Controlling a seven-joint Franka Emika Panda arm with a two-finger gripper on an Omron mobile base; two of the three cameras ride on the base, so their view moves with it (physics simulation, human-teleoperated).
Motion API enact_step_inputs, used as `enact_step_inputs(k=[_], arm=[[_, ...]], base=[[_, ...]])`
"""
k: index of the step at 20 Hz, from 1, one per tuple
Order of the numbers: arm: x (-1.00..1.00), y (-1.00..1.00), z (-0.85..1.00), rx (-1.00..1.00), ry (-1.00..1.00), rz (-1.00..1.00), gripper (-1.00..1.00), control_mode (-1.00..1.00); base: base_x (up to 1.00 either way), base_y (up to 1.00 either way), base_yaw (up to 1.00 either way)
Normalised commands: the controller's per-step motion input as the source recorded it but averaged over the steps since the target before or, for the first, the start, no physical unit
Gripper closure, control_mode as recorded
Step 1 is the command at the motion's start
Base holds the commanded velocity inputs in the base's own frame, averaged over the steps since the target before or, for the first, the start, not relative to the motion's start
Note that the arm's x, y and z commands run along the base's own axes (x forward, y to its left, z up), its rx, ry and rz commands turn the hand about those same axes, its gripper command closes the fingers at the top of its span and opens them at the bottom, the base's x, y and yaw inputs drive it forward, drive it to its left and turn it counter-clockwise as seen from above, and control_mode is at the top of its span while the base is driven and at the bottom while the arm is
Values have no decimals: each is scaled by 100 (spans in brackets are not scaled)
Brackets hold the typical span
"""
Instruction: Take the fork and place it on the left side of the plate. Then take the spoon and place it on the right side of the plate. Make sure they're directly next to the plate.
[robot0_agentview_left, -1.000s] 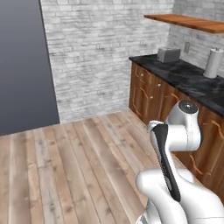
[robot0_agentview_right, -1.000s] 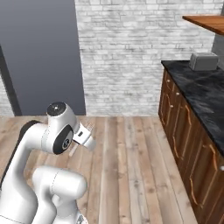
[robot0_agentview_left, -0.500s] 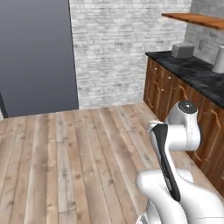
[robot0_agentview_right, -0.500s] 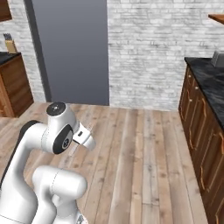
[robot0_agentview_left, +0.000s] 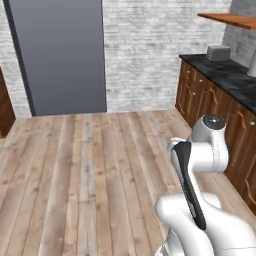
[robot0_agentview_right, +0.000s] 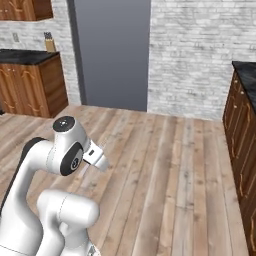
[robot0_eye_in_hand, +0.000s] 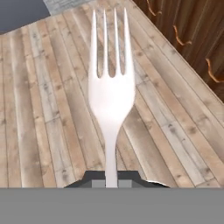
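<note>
In the hand view the pale silver fork stands tines-up over the wooden floor, its handle clamped between the dark fingertips of my gripper, which is shut on it. In the base views the arm is folded close over the base, with the hand tucked low in front of the elbow. The plate and the spoon are out of view.
A dark-topped counter with wooden cabinets runs along the right, with a grey toaster at its far end under a wooden shelf. A tall grey panel stands against the brick wall. More cabinets stand at far left.
The whole scene has slid to the right in both base views, so the base has turned left. The arm keeps its folded pose and its hold on the fork.
</note>
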Motion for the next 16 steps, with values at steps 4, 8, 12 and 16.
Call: enact_step_inputs(k=[4, 8, 12, 16], arm=[[0, 0, 0, 0, 0, 0, 100, 100], [0, 0, 0, 0, 0, 0, 100, 100], [0, 0, 0, 0, 0, 0, 100, 100], [0, 0, 0, 0, 0, 0, 100, 100]], base=[[-94, 0, 23], [-92, 22, 16], [-88, 38, 11], [-84, 51, 9]])
